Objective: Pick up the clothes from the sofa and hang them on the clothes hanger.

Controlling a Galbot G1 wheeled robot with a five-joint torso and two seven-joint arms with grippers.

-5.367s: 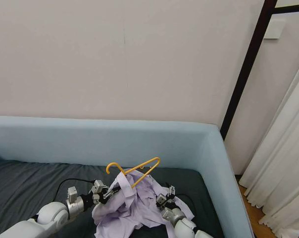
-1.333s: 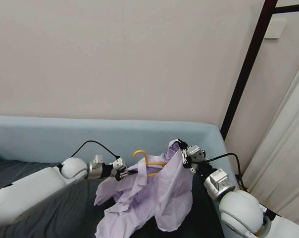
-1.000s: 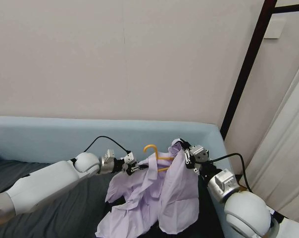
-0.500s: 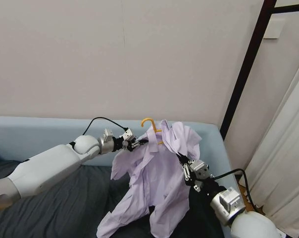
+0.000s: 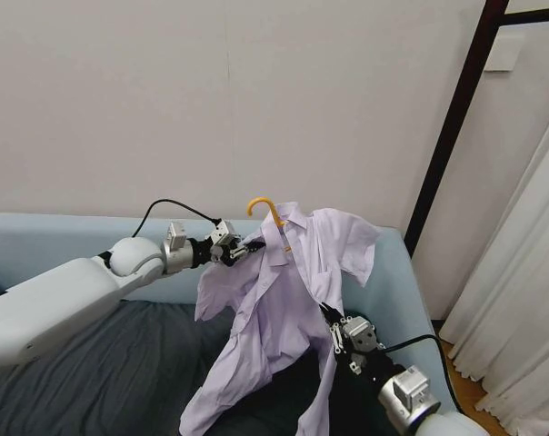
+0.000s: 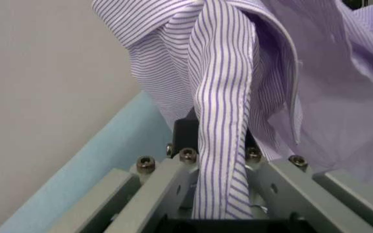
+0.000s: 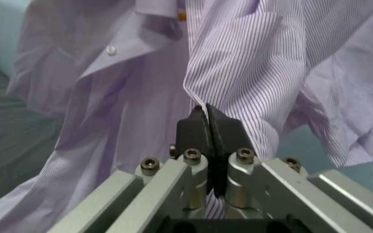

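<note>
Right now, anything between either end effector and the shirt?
Nothing visible. The left end effector is shut on the shirt beside the orange hanger. The right end effector pinches its front edge lower down. The shirt hangs above the sofa.

Purple-striped white shirt (image 5: 284, 295); orange hanger (image 5: 262, 200)

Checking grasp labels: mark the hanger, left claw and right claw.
hanger (image 5: 262, 201), head view, top of the orange hook.
left claw (image 5: 243, 248), head view, tips gripping the shirt (image 5: 284, 300) by its shoulder.
right claw (image 7: 207, 121), right wrist view, tips shut on the shirt's front edge.
</note>
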